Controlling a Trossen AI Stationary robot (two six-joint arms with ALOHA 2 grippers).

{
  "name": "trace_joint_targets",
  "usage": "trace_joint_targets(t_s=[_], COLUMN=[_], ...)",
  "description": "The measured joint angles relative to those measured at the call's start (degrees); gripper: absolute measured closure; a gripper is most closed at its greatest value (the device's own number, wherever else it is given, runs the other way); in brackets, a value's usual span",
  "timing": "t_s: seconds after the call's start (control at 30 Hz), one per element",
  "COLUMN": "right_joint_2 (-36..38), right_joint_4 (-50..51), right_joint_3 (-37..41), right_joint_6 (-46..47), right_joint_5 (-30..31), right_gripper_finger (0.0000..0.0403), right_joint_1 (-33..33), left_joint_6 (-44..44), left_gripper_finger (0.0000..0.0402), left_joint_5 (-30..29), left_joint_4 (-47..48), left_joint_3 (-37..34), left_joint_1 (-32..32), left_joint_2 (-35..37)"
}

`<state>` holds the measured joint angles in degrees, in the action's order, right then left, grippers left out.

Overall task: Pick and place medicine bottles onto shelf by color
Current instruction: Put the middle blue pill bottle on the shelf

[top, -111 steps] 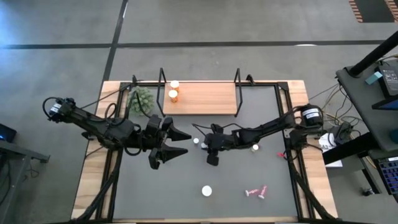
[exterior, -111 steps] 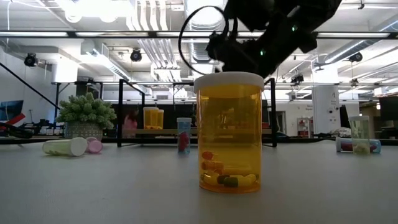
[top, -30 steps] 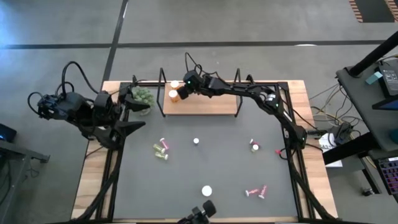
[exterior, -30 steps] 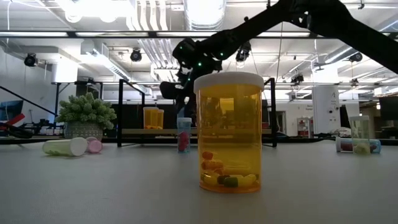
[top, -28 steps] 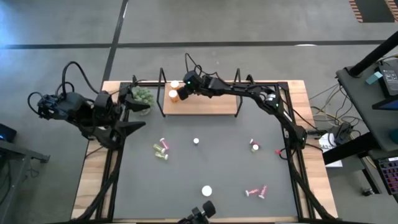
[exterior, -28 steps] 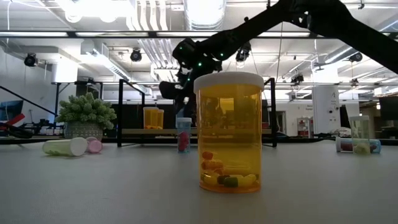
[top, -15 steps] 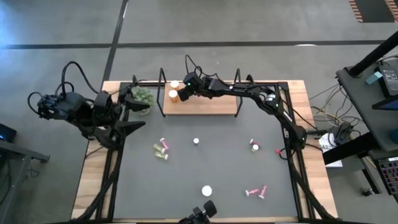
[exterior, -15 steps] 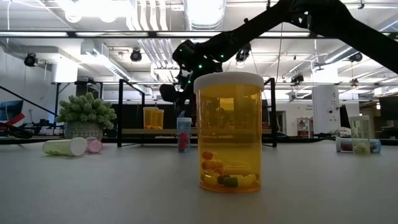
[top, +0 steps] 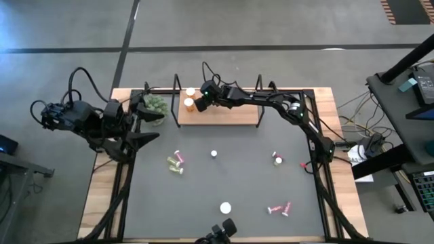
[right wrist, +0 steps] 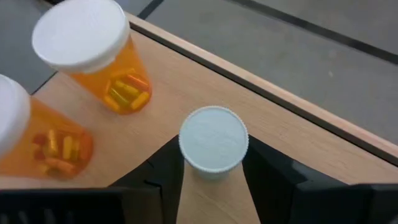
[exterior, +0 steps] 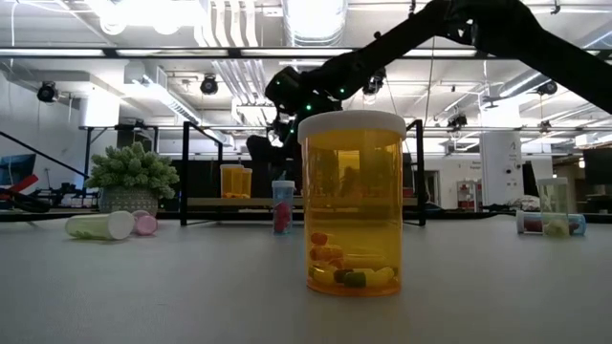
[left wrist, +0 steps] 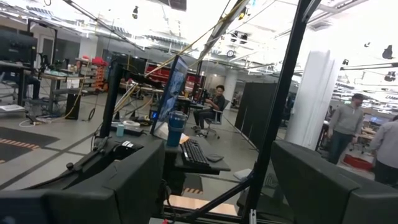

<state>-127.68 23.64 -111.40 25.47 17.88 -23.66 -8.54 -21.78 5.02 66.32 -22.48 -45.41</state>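
The wooden shelf (top: 227, 108) stands at the table's far edge. Two orange medicine bottles (right wrist: 87, 50) (right wrist: 25, 134) with white caps stand upright on its left end. Beside them stands a third white-capped bottle (right wrist: 213, 140), its base on the board. My right gripper (top: 202, 100) (right wrist: 213, 186) reaches over the shelf, one finger close on either side of that bottle, jaws open. Other bottles lie or stand on the dark mat (top: 224, 183). My left gripper (top: 146, 126) (left wrist: 224, 186) waits open at the table's left edge, tilted up toward the room. My right gripper comes slanting down from the right, with one finger (right wrist: 158, 177) on each side of the third bottle's body. The white cap (right wrist: 213, 138) overhangs the sides, so I cannot tell whether the fingers touch it. The bottle stands upright on the shelf.
A green spiky plant (top: 156, 105) sits left of the shelf. Black wire frames (top: 178, 91) (top: 258, 91) rise at the shelf's ends. A large orange bottle (exterior: 352, 205) stands near the front edge (top: 224, 208). Pink bottles (top: 278, 208) lie at the front right, and others (top: 175, 163) at mid left.
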Motion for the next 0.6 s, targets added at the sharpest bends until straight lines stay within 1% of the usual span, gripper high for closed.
trace_joint_targets(t_s=[0.33,0.6], right_joint_2=[0.1,2.0], right_joint_4=[-0.3,0.1], right_joint_3=[-1.1,-1.8], right_joint_6=[-2.6,-2.8], right_joint_5=[-0.5,-2.0], right_gripper_finger=[0.0200,0.0179], right_joint_1=[0.1,0.1], left_joint_6=[0.0,0.0], left_gripper_finger=[0.0123,0.0123], left_joint_5=[0.0,0.0], left_joint_4=[0.0,0.0], left_joint_3=[0.0,0.0], left_joint_1=[0.0,0.0], left_joint_2=[-0.4,-0.7])
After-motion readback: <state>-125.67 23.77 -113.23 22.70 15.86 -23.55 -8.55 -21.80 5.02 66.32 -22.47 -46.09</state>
